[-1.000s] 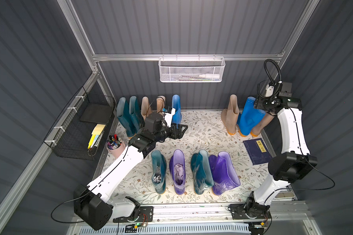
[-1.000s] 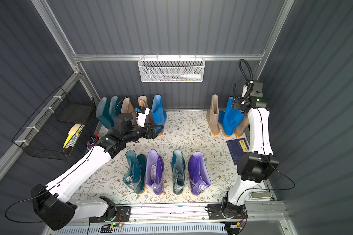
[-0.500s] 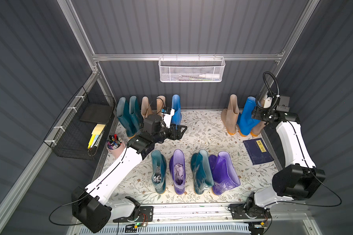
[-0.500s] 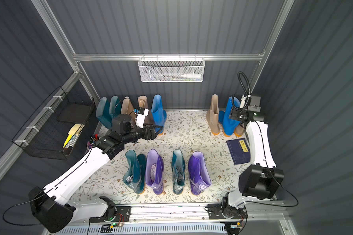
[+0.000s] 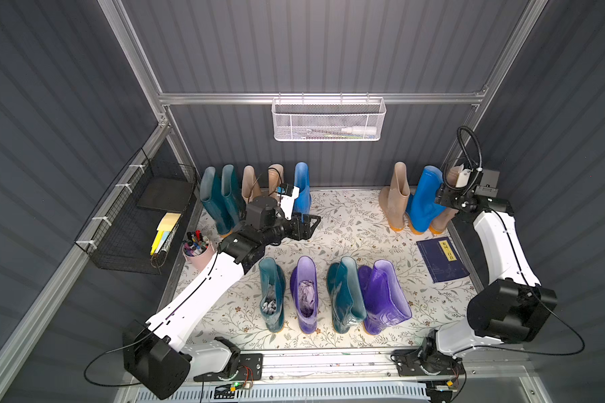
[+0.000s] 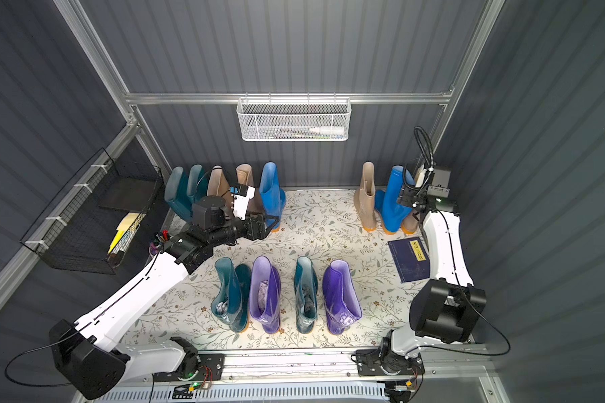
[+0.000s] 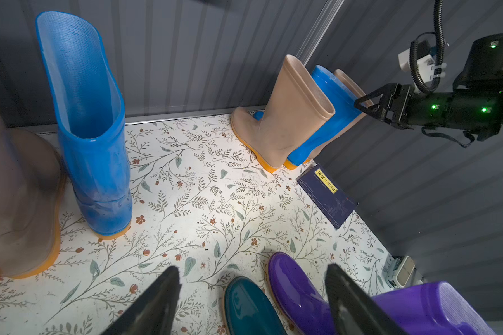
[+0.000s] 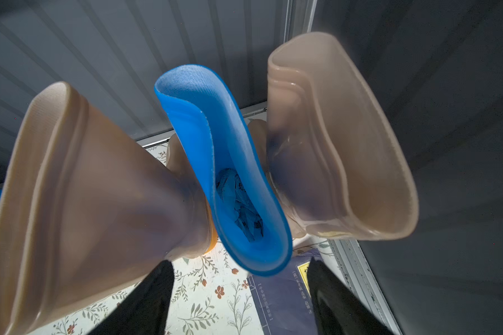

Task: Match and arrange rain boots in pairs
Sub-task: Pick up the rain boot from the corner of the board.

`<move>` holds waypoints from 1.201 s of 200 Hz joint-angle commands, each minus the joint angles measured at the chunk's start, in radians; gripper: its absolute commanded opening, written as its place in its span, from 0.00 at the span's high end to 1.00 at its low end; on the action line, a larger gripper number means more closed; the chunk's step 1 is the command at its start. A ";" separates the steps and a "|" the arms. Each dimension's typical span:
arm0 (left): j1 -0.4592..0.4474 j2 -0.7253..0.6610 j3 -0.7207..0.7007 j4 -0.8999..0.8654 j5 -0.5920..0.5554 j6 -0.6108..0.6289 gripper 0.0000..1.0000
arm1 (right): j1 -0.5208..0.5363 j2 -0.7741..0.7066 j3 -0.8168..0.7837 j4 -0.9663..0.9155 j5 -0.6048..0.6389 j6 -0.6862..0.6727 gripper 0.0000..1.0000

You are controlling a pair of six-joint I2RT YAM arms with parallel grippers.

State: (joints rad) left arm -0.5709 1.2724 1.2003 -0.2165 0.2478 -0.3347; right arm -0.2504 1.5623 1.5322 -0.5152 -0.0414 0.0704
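1. Right gripper (image 8: 238,275): jaws apart, empty, poised over the blue boot (image 8: 215,139), probably to lift it out.
2. That boot stands wedged between two beige boots (image 8: 70,174), splitting their pair.
3. Left gripper (image 7: 251,269): jaws apart, empty, near the other blue boot (image 7: 90,130), its likely mate.

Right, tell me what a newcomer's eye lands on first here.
The front row on the floral mat: teal boots and purple boots alternating, unpaired. Then the bright blue boot standing between two beige boots in the back right corner, the open right claw near its rim.
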 commanded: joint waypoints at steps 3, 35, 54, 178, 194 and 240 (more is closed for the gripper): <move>-0.006 0.015 0.023 -0.012 0.007 -0.001 0.19 | -0.012 0.037 0.012 0.033 -0.014 0.006 0.24; -0.006 0.020 0.027 -0.014 0.007 -0.006 0.19 | -0.023 0.073 0.018 0.091 -0.058 0.003 0.25; -0.006 0.028 0.033 -0.018 0.007 -0.013 0.19 | -0.026 0.107 0.038 0.101 -0.060 -0.005 0.26; -0.008 0.086 0.084 -0.026 0.016 -0.028 0.20 | -0.036 0.240 0.120 0.186 -0.264 -0.014 0.63; -0.009 0.095 0.091 -0.023 0.018 -0.028 0.20 | -0.036 0.239 0.122 0.175 -0.264 -0.011 0.77; -0.012 0.112 0.100 -0.019 0.030 -0.028 0.21 | -0.035 0.205 0.106 0.154 -0.332 0.012 1.00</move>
State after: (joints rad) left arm -0.5755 1.3712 1.2633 -0.2314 0.2565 -0.3531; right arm -0.2859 1.7943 1.6238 -0.3542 -0.3176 0.0738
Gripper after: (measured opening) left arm 0.788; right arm 0.091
